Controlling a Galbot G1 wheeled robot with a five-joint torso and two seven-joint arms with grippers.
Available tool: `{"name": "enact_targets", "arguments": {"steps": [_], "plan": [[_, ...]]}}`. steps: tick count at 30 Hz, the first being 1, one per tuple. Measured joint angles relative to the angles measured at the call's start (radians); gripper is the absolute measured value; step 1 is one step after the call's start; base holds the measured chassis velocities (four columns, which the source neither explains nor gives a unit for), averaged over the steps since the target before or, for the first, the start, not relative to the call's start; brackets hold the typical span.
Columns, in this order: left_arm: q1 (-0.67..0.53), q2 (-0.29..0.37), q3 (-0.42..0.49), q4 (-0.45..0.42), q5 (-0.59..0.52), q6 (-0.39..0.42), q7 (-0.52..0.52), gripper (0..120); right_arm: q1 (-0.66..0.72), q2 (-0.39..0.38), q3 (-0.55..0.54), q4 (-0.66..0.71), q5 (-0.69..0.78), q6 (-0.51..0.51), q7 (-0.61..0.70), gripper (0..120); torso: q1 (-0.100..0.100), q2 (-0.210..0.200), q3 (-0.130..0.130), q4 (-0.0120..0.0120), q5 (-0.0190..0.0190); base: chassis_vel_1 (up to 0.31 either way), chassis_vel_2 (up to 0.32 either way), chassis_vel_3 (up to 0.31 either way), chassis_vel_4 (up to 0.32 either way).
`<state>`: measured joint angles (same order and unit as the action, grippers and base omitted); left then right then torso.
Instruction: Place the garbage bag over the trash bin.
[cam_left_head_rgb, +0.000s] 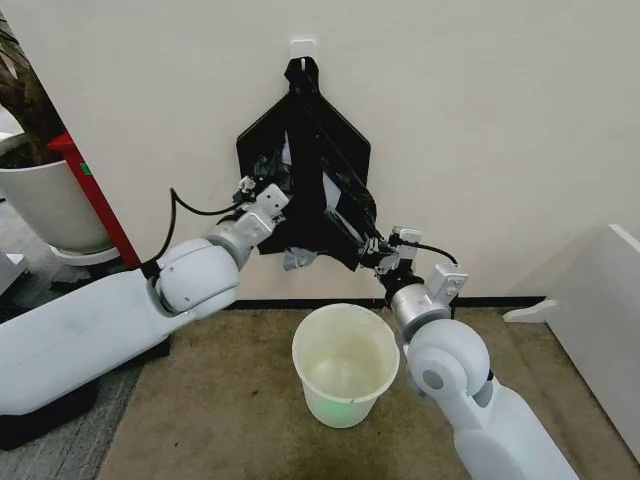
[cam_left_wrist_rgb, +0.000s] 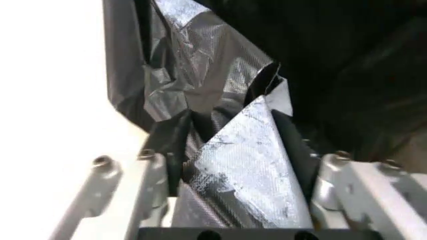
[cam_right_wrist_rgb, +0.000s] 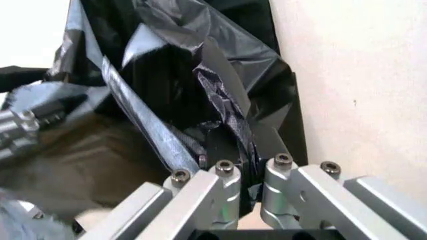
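A flat black bag bundle (cam_left_head_rgb: 262, 135) hangs from a wall hook (cam_left_head_rgb: 302, 46). Crinkled, glossy garbage bag (cam_left_head_rgb: 338, 205) plastic spills from its lower part. My left gripper (cam_left_head_rgb: 260, 192) is at the bundle's lower left. It stands open, with a shiny fold of the garbage bag (cam_left_wrist_rgb: 250, 150) between its pads. My right gripper (cam_left_head_rgb: 372, 250) is at the lower right corner, shut on a twisted strip of the garbage bag (cam_right_wrist_rgb: 230, 112). The cream-white trash bin (cam_left_head_rgb: 340, 405) stands upright on the floor directly below, between the two arms, with nothing inside.
A large white plant pot (cam_left_head_rgb: 45, 205) and a red post (cam_left_head_rgb: 95, 195) stand at the left by the wall. A white furniture panel (cam_left_head_rgb: 600, 320) is at the right. Brown carpet lies around the bin.
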<state>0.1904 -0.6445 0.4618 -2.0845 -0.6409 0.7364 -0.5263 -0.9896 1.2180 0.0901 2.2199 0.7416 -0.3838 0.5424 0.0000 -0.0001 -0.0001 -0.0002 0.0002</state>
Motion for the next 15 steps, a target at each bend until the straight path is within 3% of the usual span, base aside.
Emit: {"name": "enact_targets", "arguments": {"steps": [5,6,8,12,15], "plan": [[0.02,0.003,-0.036,-0.004,-0.07,0.0,-0.041,32,-0.006,-0.004,0.0,0.006,-0.001,0.0,0.0,0,0.0,0.0,0.0,0.0002,-0.0003,0.0,0.0,0.0,0.0],[0.025,0.004,-0.05,-0.007,-0.117,-0.004,-0.072,21,-0.007,-0.006,0.001,0.008,-0.001,0.0,0.0,0,0.0,0.0,0.0,0.0003,-0.0002,0.0,0.0,0.0,0.0],[0.03,0.005,-0.065,-0.012,-0.178,-0.016,-0.112,16,-0.008,-0.009,0.004,0.011,-0.002,0.002,0.0,0,0.0,0.0,0.0,0.0002,-0.0002,0.0,0.0,0.0,0.0],[0.047,0.011,-0.114,-0.027,-0.306,-0.092,-0.166,0,-0.007,-0.019,0.011,0.015,-0.012,0.023,-0.017,0,0.0,0.0,0.0,0.0002,-0.0002,0.0,0.0,0.0,0.0],[0.051,0.018,-0.126,-0.04,-0.342,-0.131,-0.168,0,-0.002,-0.024,0.011,0.021,-0.012,0.028,-0.028,0,0.0,0.0,0.0,0.0001,-0.0002,0.0,0.0,0.0,0.0]]}}
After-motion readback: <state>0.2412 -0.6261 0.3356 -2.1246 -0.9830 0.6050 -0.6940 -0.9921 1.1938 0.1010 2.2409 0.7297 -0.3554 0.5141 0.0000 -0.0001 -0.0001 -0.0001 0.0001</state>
